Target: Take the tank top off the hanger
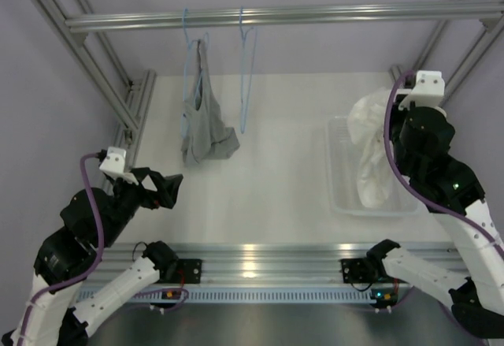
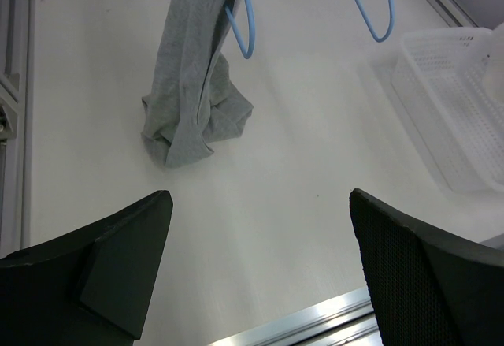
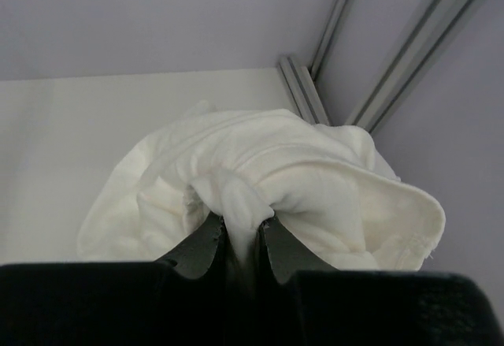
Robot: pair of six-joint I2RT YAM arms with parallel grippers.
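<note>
The white tank top [image 1: 368, 150] hangs bunched from my right gripper [image 3: 242, 224], whose jaws are shut on a fold of it [image 3: 236, 192]. Its lower end drops into the clear basket [image 1: 340, 180] at the right. The empty light-blue hanger [image 1: 246, 78] hangs from the top rail, well left of the tank top; its lower end also shows in the left wrist view [image 2: 370, 7]. My left gripper [image 1: 169, 188] is open and empty, high over the near left of the table, its fingers [image 2: 118, 259] wide apart.
A second light-blue hanger [image 1: 189, 54] carries a grey tank top [image 1: 203, 121] that trails onto the table [image 2: 193, 86]. The metal rail [image 1: 276, 16] spans the back. Frame posts stand at both sides. The white basket [image 2: 449, 102] sits at the right.
</note>
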